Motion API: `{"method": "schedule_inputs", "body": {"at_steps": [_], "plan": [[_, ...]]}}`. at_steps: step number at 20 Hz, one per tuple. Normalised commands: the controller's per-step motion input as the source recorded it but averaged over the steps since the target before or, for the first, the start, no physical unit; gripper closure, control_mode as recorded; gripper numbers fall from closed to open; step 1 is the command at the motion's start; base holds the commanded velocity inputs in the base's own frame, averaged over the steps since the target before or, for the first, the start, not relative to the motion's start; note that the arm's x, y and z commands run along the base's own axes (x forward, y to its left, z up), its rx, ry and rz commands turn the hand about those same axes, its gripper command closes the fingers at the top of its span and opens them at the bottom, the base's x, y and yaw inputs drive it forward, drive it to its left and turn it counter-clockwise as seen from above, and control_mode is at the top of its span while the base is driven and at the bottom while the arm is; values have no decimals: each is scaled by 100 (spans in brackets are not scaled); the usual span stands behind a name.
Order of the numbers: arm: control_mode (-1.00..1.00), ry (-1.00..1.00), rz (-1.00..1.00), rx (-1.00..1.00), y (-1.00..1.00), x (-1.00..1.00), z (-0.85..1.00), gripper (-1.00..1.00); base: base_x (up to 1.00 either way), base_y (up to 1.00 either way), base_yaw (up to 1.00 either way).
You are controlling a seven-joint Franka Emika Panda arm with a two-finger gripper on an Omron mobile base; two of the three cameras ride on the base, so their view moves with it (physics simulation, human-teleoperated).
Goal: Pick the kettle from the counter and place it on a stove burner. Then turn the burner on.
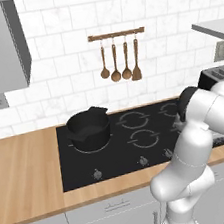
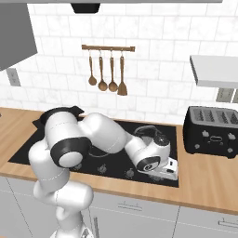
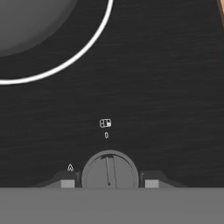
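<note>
Knob [image 3: 109, 171] first, for that is where the business is: the gripper [image 3: 109, 182] hangs straight over it, one dark tip on each side, jaws partly open with a sliver of black glass showing between each tip and the knob's rim, so nothing is gripped yet. My guess is that it straddles the knob this way so that a squeeze and a twist of the wrist will turn it.

Just beyond the knob sits a round grey body, which I take to be the kettle [image 3: 26, 26], set down on the cooktop [image 1: 120, 153] rather than on the wooden worktop [image 1: 28, 181]. The stove burner beneath it shows only in part, so I can't say how well it is centred. It makes sense to work the knob nearest the kettle, since the little mark above that knob seems to say which ring it feeds.

Far from the knob, at the cooktop's other end, a black pot [image 1: 89, 130] stands clear of all this
</note>
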Motion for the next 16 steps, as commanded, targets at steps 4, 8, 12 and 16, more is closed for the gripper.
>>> {"method": "schedule_inputs", "body": {"at_steps": [4,8,12,16], "plan": [[-100,0,1,0,0,0,-3,100,0,0,0],[-100,0,15,0,0,0,-15,100,0,0,0],[-100,0,25,0,1,0,-14,100,0,0,0],[-100,0,28,0,7,0,-16,100,0,0,0]]}}
